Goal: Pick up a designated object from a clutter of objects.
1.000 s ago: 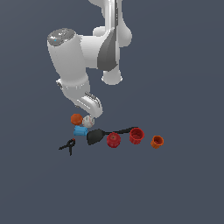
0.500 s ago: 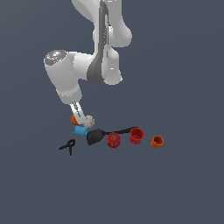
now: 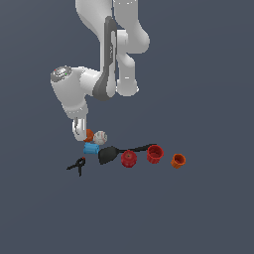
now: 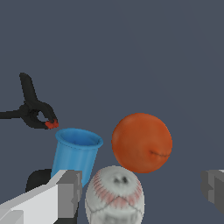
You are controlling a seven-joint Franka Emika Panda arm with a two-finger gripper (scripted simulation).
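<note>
Lowered since before, fingers (image 4: 70, 192) flank the round, axis-less orange ball (image 4: 141, 142).

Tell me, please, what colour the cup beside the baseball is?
Blue cup, clearest in the wrist view.

the white arm has swung lower, bringing its gripper (image 3: 78, 130) down beside the smooth orange-brown ball (image 3: 89, 134), fingers spread wide; the clutter hasn't shifted.

A plain dark grey surface (image 3: 208, 208) carries an orange ball (image 4: 141, 143), white ball (image 4: 114, 196), blue cup (image 4: 77, 154), clamp (image 3: 77, 165), spatula (image 3: 113, 153), a red apple, a red cup and an orange cup (image 3: 178, 160).
</note>
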